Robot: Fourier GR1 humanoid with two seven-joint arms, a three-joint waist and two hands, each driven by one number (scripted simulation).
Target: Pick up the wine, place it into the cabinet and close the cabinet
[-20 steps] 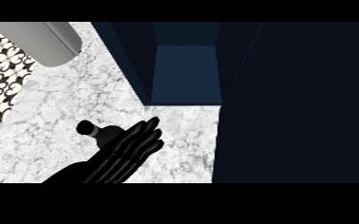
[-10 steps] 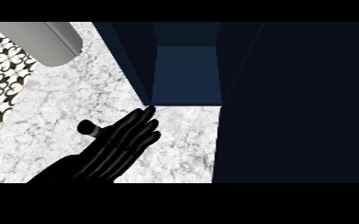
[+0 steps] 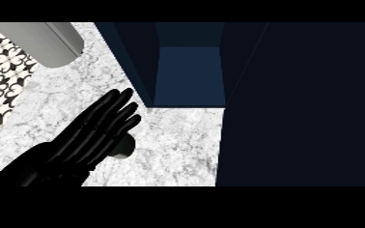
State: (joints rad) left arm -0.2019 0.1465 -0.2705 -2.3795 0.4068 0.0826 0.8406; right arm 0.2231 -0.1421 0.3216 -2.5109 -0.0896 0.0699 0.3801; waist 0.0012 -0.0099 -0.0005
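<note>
The open cabinet [image 3: 187,75], dark blue and the biggest thing in view, stands at the back of the marbled tabletop [image 3: 178,145] with its door swung out to the right. In front of it the left hand [image 3: 96,130] hovers with fingers straight and spread, holding nothing. Only a dark rounded bit of the wine [image 3: 125,147] peeks from under it; likely glass, so heavy, slick and breakable, best grasped around the body.
</note>
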